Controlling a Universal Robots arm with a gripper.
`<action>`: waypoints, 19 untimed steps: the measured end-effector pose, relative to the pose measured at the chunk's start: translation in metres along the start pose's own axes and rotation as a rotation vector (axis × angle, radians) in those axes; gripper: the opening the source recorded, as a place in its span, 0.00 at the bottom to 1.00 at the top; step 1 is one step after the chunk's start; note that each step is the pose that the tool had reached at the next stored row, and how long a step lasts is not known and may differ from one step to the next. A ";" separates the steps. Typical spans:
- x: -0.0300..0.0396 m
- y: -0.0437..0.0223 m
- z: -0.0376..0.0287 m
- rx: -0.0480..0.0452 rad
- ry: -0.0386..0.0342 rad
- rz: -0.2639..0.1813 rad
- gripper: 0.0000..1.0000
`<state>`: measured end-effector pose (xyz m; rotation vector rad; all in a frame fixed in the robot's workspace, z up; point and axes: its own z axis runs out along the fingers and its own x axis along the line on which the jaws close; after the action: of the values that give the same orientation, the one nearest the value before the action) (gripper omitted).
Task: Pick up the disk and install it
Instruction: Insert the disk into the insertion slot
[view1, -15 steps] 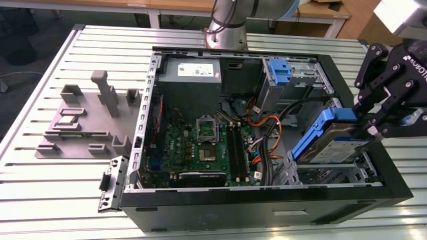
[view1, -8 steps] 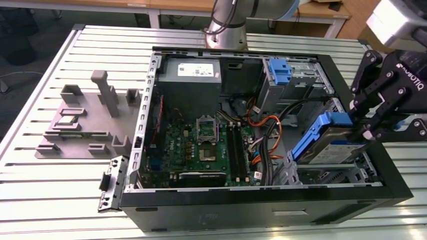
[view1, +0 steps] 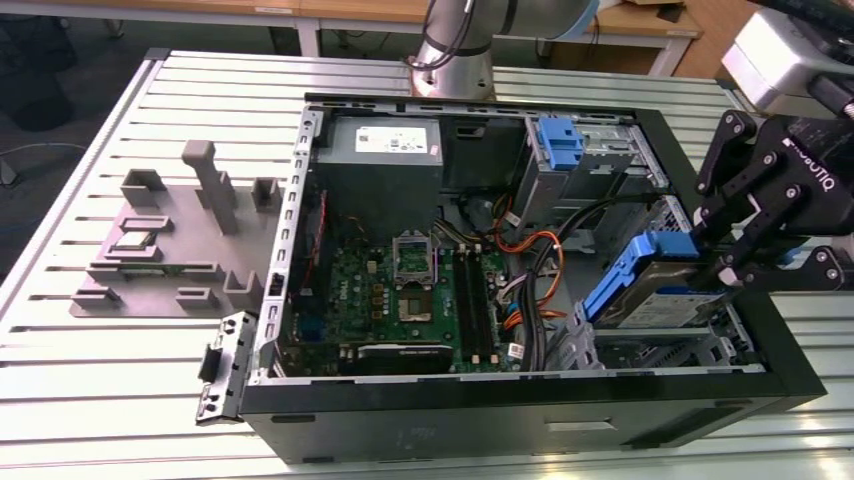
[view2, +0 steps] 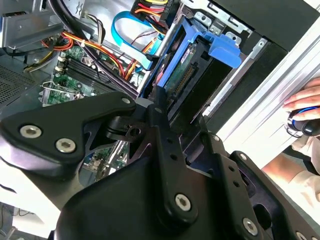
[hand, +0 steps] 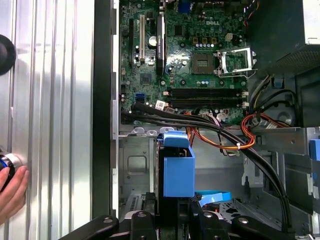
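The disk is held clamped in the pincer, tilted over the drive bay at four o'clock in the open computer case. Pickup is done; the disk is not yet seated.

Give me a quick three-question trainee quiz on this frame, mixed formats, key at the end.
1. True or false: the disk lies flat on the slatted table.
2. The gripper is: A) open above the motherboard; B) shut on the disk; C) holding the grey fixture.
3. Fill in: the disk's carrier bracket is coloured ____.

Key: 1 false, it is held tilted over the open computer case at the exterior view's right. 2 B. 3 blue.
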<state>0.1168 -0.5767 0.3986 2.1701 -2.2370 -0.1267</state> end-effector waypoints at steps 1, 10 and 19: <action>0.0000 0.0000 0.0000 0.0000 0.0000 0.000 0.35; 0.0000 0.0005 0.0011 0.0042 -0.0011 -0.001 0.42; -0.0001 0.0074 0.0103 0.0437 -0.0026 -0.013 0.42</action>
<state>0.1087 -0.5760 0.3890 2.2071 -2.2488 -0.0817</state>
